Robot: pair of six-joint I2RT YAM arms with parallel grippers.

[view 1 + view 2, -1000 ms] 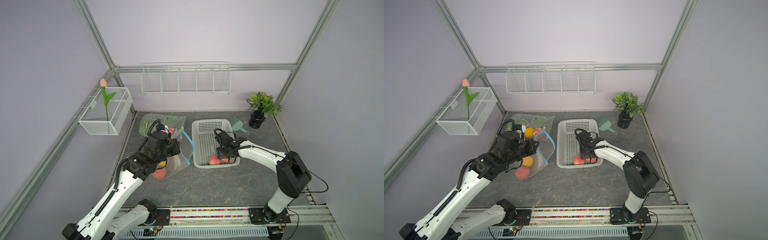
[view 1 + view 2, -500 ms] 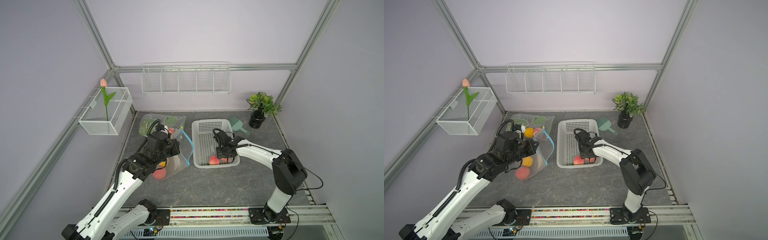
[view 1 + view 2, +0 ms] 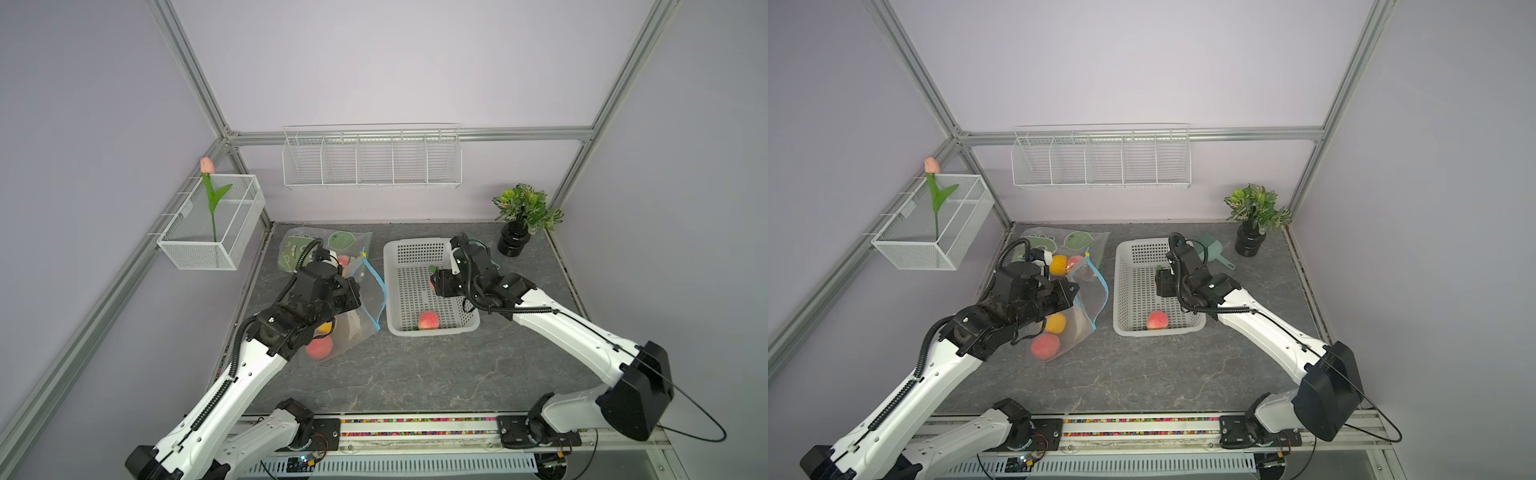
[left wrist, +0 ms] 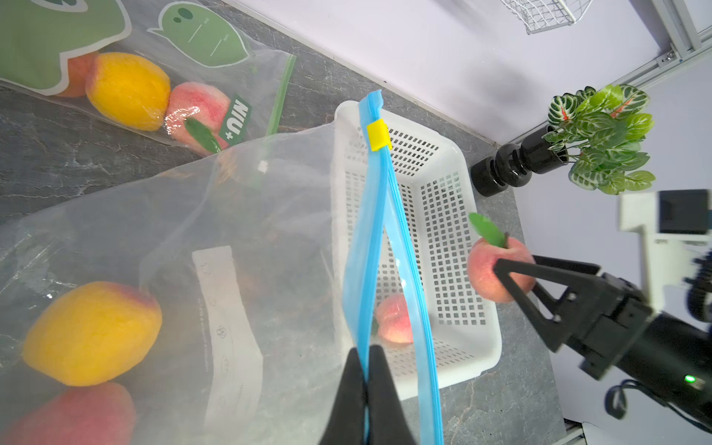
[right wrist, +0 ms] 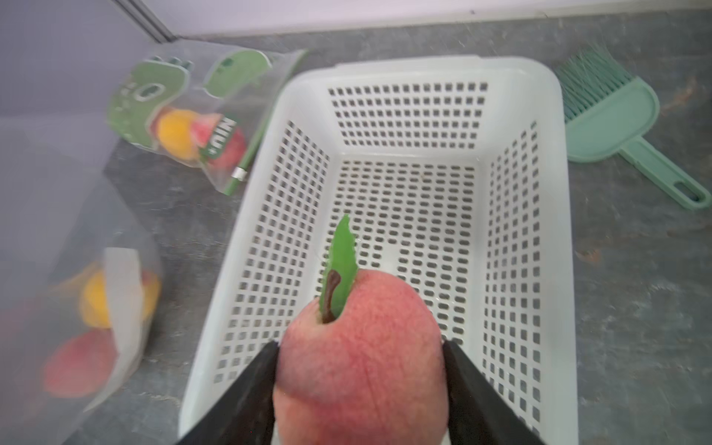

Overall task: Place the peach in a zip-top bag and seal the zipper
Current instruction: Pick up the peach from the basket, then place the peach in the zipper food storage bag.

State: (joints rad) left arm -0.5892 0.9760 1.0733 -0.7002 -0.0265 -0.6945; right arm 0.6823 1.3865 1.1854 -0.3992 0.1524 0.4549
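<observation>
Okay, my right arm (image 3: 561, 328) stretches low over the basket (image 5: 424, 63), right fingers (image 5: 250, 385) clamped either side of the pink, green-leafed peach (image 5: 362, 358) above its floor. Left fingers (image 4: 352, 393) pinched shut on the zip-top bag (image 4: 269, 215)'s blue zipper edge.

A robotics lab test cell: bare lilac walls (image 3: 374, 62), aluminium frame (image 3: 189, 66), mounting rail (image 3: 415, 426) along the tabletop (image 3: 415, 374)

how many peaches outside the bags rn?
2. One peach sits gripped in the right claw over the basket; a second peach lies at the basket's near end. The right arm hides some basket floor.
</observation>
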